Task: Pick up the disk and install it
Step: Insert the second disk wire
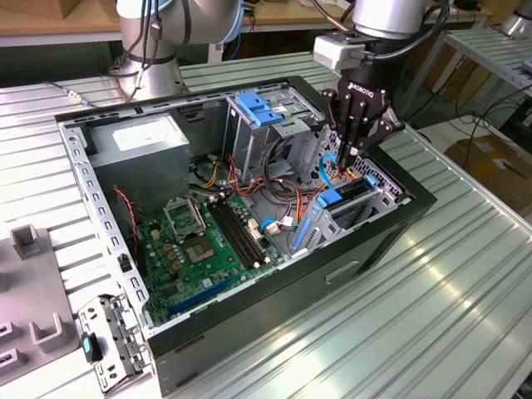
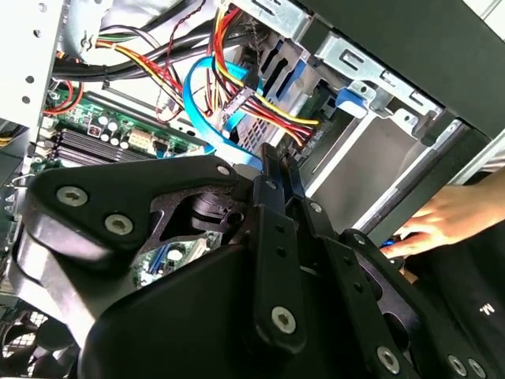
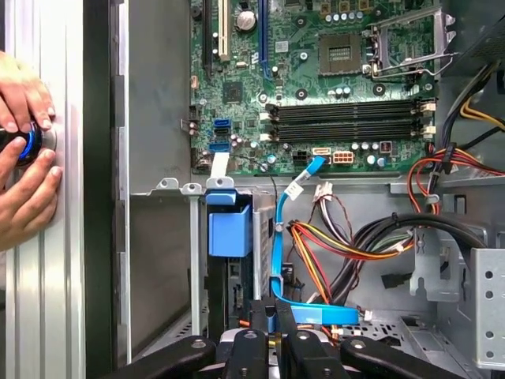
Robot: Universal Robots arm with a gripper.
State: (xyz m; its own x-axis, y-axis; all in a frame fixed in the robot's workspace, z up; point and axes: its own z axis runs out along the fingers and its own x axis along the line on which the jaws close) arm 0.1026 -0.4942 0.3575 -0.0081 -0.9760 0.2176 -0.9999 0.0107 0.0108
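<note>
The disk (image 1: 349,198) stands on edge in a slot of the metal drive cage (image 1: 378,204) at the exterior view's right end of the open computer case. Only its dark upper edge and blue rail end (image 1: 331,199) show. In the first wrist view the disk's blue rail tab (image 3: 229,229) sits at the cage mouth. My gripper (image 1: 356,152) hangs just above the cage, fingers closed on a cable. Its fingertips (image 3: 282,316) are beside a light-blue data cable (image 3: 280,229). In the second wrist view the gripper (image 2: 276,154) points at the bundle of wires.
The motherboard (image 1: 208,237) lies on the case floor, with a grey power supply (image 1: 141,141) at the back. An upper cage carries a blue latch (image 1: 256,108). Red, yellow and black wires (image 3: 347,237) crowd the cage. A person's hands (image 3: 24,150) rest on a blue-lit button outside the case.
</note>
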